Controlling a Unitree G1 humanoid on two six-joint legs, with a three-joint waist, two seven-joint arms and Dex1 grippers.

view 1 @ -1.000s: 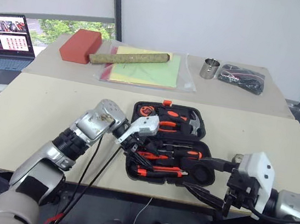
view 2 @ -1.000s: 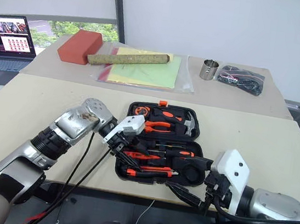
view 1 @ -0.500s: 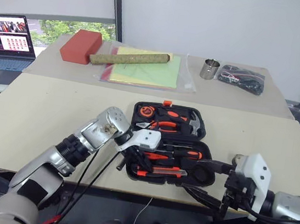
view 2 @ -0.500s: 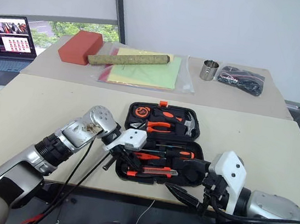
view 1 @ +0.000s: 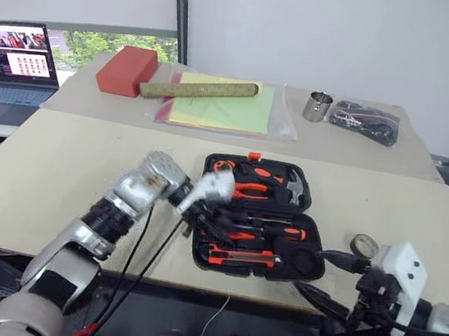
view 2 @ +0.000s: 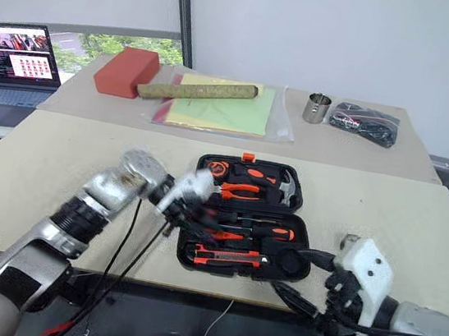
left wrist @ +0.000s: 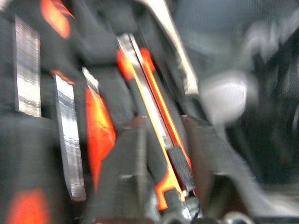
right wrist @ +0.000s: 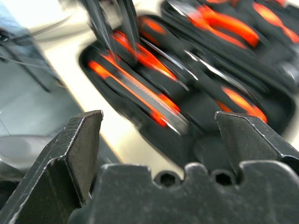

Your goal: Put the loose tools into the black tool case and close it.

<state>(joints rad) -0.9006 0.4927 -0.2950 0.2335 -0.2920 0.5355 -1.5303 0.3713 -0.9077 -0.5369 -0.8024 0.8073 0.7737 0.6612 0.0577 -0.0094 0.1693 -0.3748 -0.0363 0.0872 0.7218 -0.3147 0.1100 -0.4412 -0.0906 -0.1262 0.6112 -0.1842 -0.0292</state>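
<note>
The black tool case point(view 1: 306, 202) lies open in the middle of the near table, its lid half away from me. Pliers point(view 1: 246, 189) and a hammer point(view 1: 292, 185) sit in the lid half. Black-and-orange screwdrivers point(view 1: 270, 228) and the utility knife point(view 1: 237, 258) lie in the front half. My left gripper point(view 1: 205, 218) hovers over the case's left side, fingers point(left wrist: 135, 172) apart, the knife point(left wrist: 154, 116) lying below them. A small grey tape roll point(view 1: 363, 245) lies on the table right of the case. My right gripper point(view 1: 328, 277) stands wide open and empty off the case's front right corner.
On the far table are a red block point(view 1: 126, 70), a brown roll point(view 1: 199, 89) on yellow-green sheets point(view 1: 224, 106), a metal cup point(view 1: 316, 105) and a black bag of cables point(view 1: 366, 120). A laptop point(view 1: 11, 61) stands far left. The table's front edge runs just before the case.
My left gripper has sunk slightly over the case's front row and partly closed. My right arm has drawn back to the right, and the tape roll now shows beside the case.
</note>
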